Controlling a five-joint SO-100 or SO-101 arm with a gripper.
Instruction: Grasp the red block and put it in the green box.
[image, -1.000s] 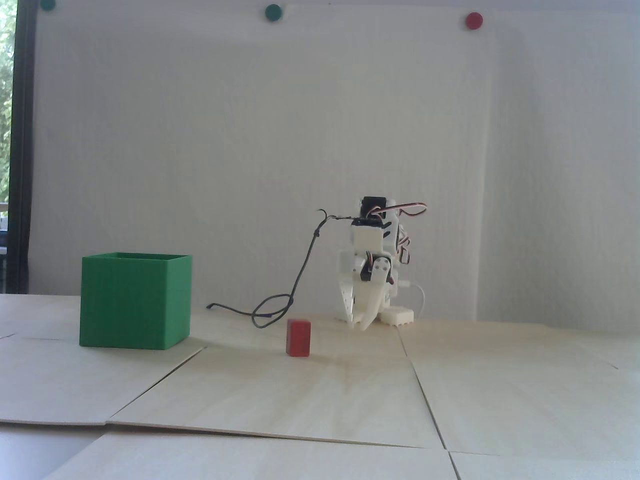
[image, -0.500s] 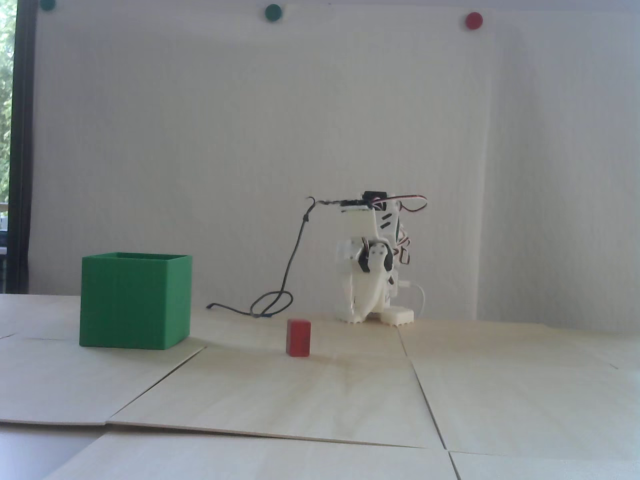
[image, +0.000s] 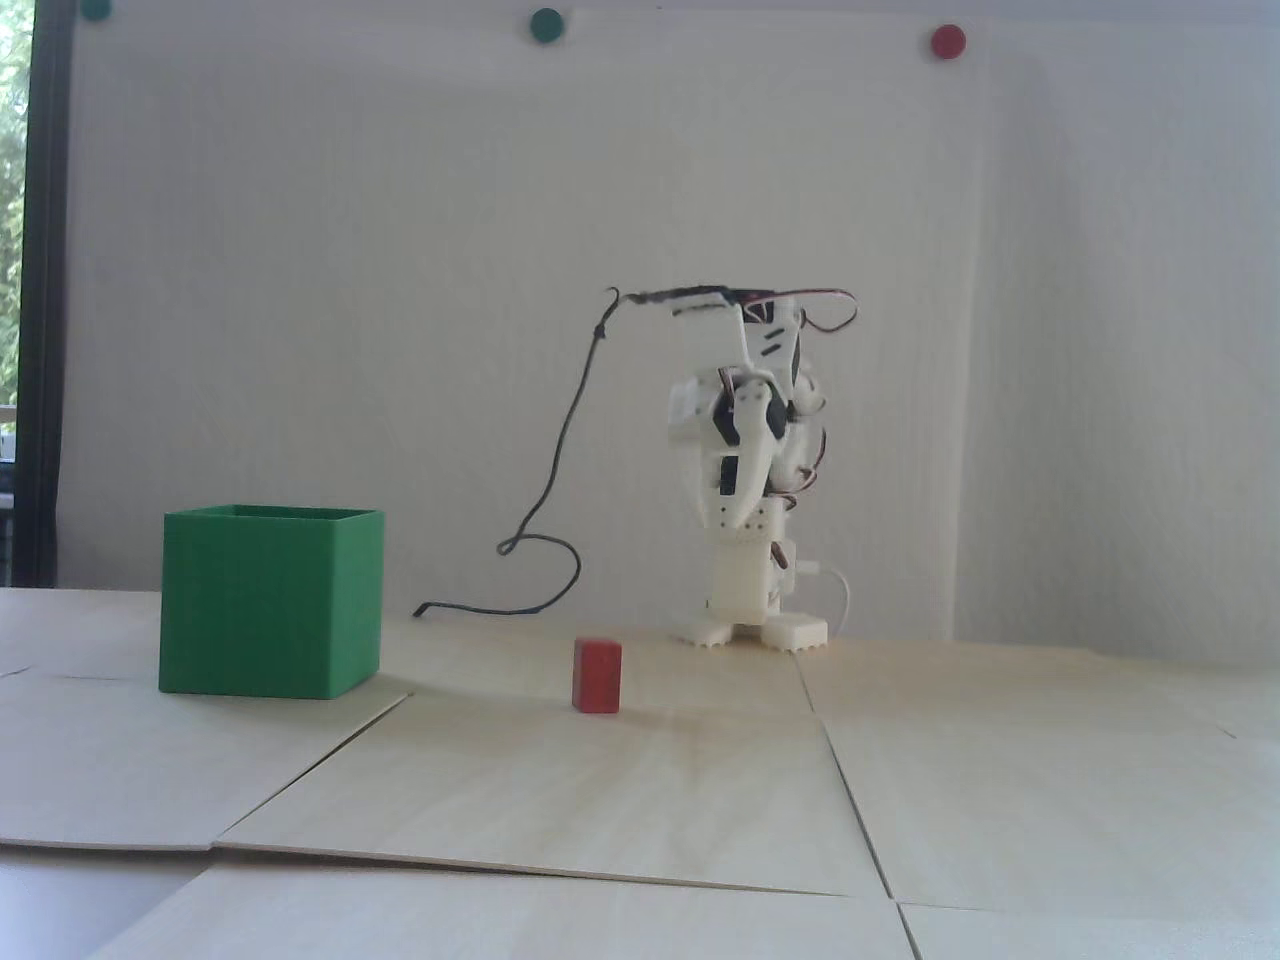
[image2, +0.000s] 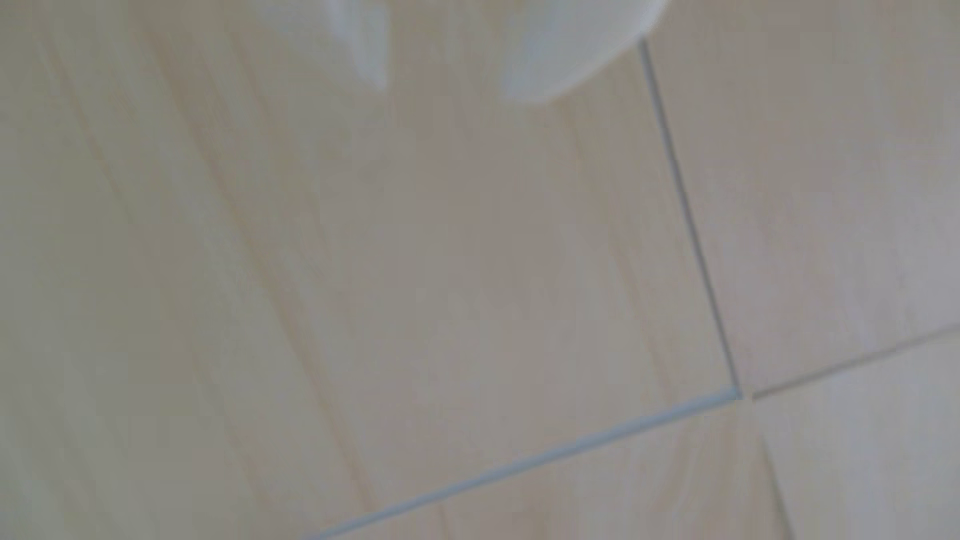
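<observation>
Plainly lit from the side, the table (image: 1000, 780) is covered in pale wood-grain panels laid edge to edge, their thin seams crossing the surface in both views. On it, in the fixed view, stands the red block (image: 597, 676): a small, matte, solid rectangular piece, a little taller than wide, upright with crisp edges. It sits alone on the panels, in front of the arm's base and apart from everything else. Well to its left in that view rests the green box (image: 271, 602), a large matte cube with thin walls and an open top, its faces showing a faint fine ribbing. The white arm (image: 745, 470) is folded up over its base, its plastic shells smooth and angular, with a thin dark cable (image: 560, 455) looping down to the table. Whether the gripper (image2: 447, 88) is apart or closed cannot be told: in the wrist view only two blurred white finger shapes enter from the top edge, hanging over bare wood.
</observation>
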